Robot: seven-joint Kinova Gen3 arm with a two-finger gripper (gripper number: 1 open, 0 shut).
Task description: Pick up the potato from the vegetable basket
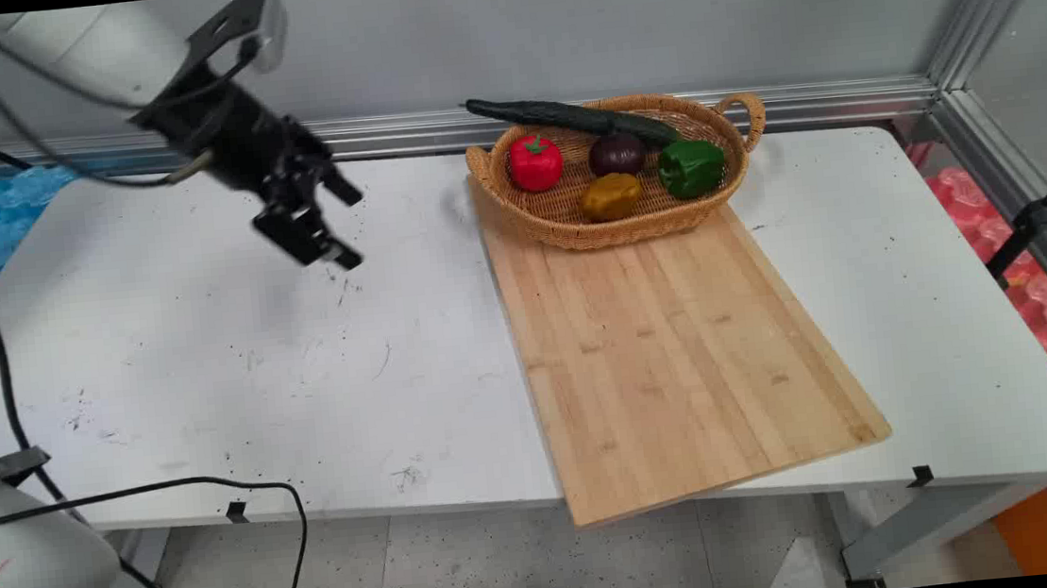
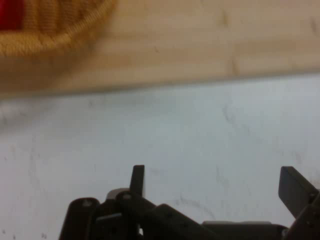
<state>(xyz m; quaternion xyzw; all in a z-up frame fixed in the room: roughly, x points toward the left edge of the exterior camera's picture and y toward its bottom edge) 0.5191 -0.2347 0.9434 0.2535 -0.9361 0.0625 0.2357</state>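
The white bench (image 1: pixel 237 376) fills most of the frame, scuffed with dark marks. A bamboo cutting board (image 1: pixel 671 357) lies on its right-centre part, its near end sticking out past the bench's front edge. At the board's far end, upper centre of the frame, sits a wicker basket (image 1: pixel 565 229) with handles. Across the basket's far rim lies a long dark cucumber (image 1: pixel 565 116); inside are a green pepper (image 1: pixel 691 168), a red tomato (image 1: pixel 535 162), a yellow-brown pepper (image 1: pixel 611 196) and a dark purple onion (image 1: pixel 616 153). In the upper left of the frame the black hand (image 1: pixel 335 223) hangs above bare bench, well apart from the basket and board, its fingers spread wide and holding nothing.
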